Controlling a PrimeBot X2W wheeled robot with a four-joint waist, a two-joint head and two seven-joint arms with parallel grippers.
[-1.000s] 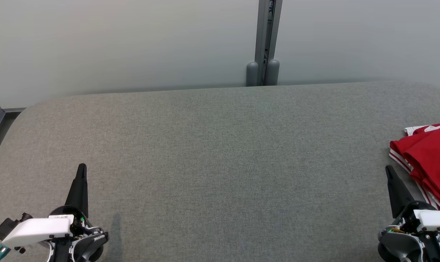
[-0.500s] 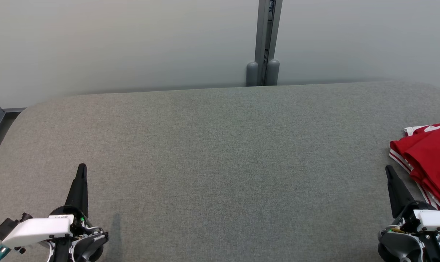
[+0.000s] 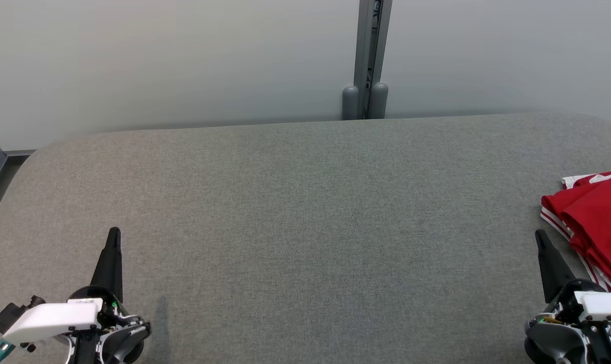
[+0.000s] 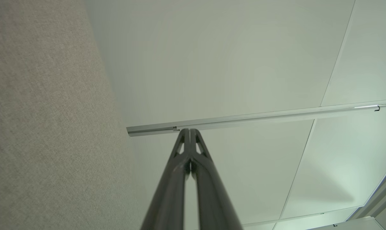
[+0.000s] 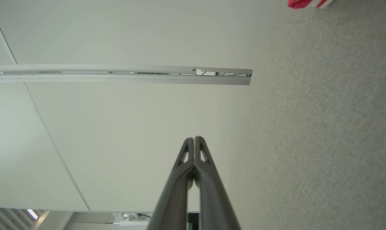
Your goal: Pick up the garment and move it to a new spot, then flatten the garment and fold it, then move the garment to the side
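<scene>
Garment: red cloth garment with white stripes [image 3: 596, 222], lying at the right edge of the grey fabric-covered table [image 3: 305, 202].
Left gripper [image 3: 114, 231]: near-left corner, jaws pressed together.
Right gripper [image 3: 539, 233]: just beside the garment, jaws pressed together.

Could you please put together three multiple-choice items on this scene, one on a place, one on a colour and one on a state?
1. Where on the table does the garment lie?
A. at its left edge
B. in its middle
C. at its right edge, beside the right gripper

2. What colour is the garment?
A. blue
B. red with white trim
C. green

3. How do both grippers stand?
A. shut and empty
B. wide open
C. shut on the garment

Key:
1 C, it lies at the head view's right edge.
2 B, the cloth is red with white stripes.
3 A, the left gripper and the right gripper each show fingertips pressed together, with nothing between.
</scene>
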